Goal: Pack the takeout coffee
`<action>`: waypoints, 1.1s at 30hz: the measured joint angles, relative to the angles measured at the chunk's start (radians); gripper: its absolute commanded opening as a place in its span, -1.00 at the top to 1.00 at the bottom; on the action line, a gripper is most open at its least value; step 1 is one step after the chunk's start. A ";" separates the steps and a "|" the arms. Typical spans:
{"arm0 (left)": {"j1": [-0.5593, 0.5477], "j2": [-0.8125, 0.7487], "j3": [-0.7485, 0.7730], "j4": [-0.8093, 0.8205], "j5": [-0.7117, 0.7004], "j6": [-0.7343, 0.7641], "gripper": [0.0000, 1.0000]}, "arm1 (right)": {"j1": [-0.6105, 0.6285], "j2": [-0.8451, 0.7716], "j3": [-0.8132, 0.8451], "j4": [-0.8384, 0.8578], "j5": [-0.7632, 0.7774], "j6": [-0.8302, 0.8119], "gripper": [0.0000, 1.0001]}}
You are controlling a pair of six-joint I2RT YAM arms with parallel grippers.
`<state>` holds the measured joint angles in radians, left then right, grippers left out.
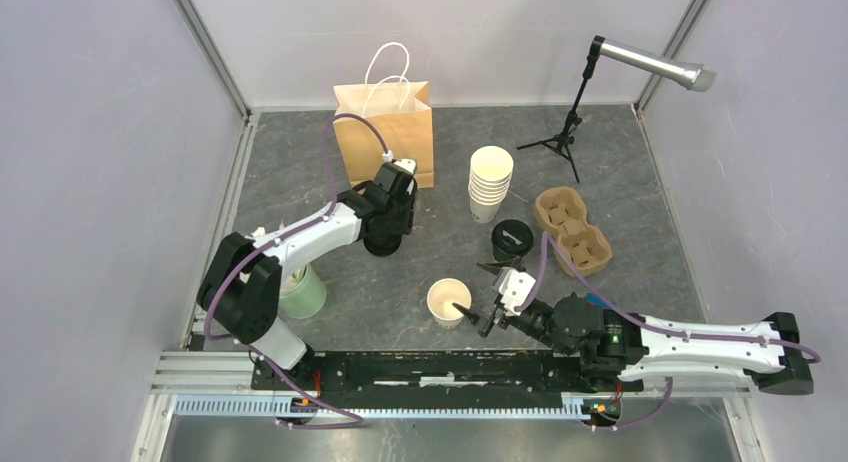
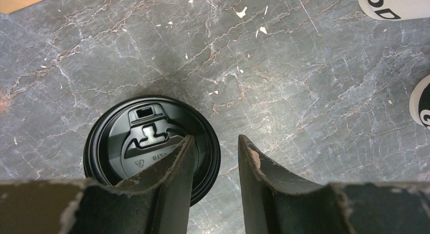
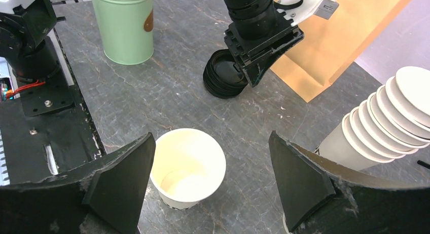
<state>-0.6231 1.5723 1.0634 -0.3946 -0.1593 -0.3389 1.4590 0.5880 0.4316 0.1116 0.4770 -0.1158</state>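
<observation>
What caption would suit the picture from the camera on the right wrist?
Open right gripper frames a lidless paper cup; beyond it, the left gripper hangs over black lids.

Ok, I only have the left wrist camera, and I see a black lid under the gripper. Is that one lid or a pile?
Observer: A pile. The right wrist view shows several black lids stacked under the left gripper.
Operator: Where's a cup that needs one?
Observer: A lidless cup stands upright just in front of the open right gripper, not held.
Operator: And the bag?
Observer: The brown paper bag stands upright beyond the left gripper, handles up.
</observation>
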 measured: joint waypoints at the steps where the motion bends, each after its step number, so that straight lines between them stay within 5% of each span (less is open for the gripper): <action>1: -0.004 0.010 0.005 0.001 -0.005 0.001 0.11 | 0.000 0.000 -0.003 0.000 0.000 0.000 -0.79; 7: -0.019 0.047 0.014 0.002 -0.042 0.004 0.23 | 0.000 -0.014 -0.011 -0.001 0.007 0.003 -0.80; 16: -0.031 0.058 0.015 0.005 -0.080 0.009 0.93 | 0.000 -0.020 -0.021 0.000 0.014 0.003 -0.81; 24: -0.057 0.017 0.020 -0.008 -0.052 0.008 0.95 | 0.000 -0.011 -0.035 0.002 0.018 0.003 -0.82; 33: -0.066 -0.201 0.017 -0.043 0.053 -0.051 0.95 | 0.000 0.003 -0.066 0.061 0.010 -0.013 -0.94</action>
<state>-0.6888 1.3708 1.0801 -0.4374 -0.1059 -0.3904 1.4590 0.5911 0.3660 0.1730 0.4870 -0.1284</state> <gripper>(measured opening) 0.034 0.944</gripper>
